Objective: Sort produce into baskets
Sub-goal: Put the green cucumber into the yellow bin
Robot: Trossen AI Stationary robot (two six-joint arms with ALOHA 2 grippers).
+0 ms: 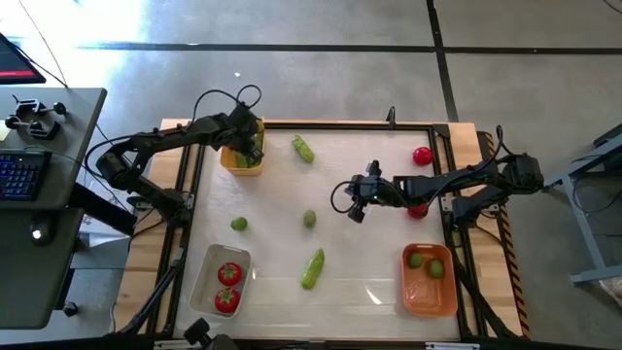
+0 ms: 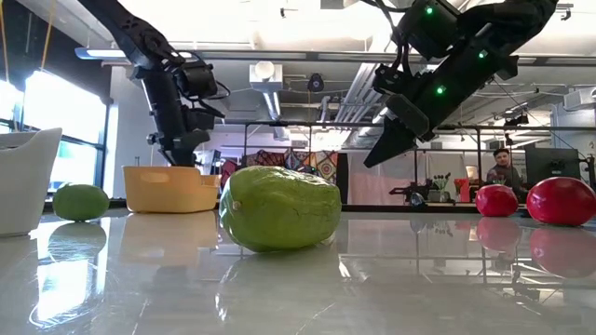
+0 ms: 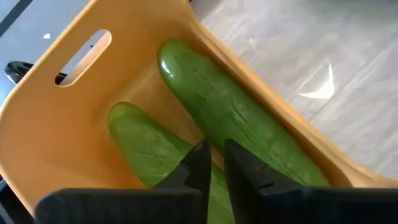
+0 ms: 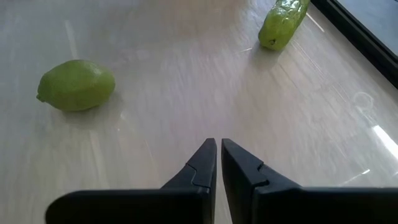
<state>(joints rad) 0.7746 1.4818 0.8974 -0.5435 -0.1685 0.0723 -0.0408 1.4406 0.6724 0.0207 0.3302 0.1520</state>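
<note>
Loose lime (image 1: pixel 309 220) sits mid-bench, just off the right hand (image 1: pixel 356 210), toward the left arm's side and slightly nearer the front edge. In the right wrist view the same lime (image 4: pixel 76 84) lies ahead and off to one side of the fingers (image 4: pixel 204 163), not between them. It's oblong, so approach angle should matter.

Right hand is pinched nearly closed, holding nothing, hovering above the bench. My read: it has to open before it drops on the lime.

Other loose pieces:
- second lime (image 1: pixel 239 224) near the left edge
- cucumber (image 1: pixel 312 268) toward the front, long axis running diagonally
- cucumber (image 1: pixel 303 149) at the back
- tomato (image 1: pixel 422 155) at the back right; another one shows partly under the right arm

Left hand (image 1: pixel 249 146) is over the yellow basket (image 1: pixel 229 160) at the back left, fingers narrow and empty, just above the two cucumbers (image 3: pixel 242 124) lying in it. Well apart from the mid-bench lime, so the right arm is nearer.

Lime bin is the orange basket (image 1: pixel 429 301), front right, right arm's side.
</note>
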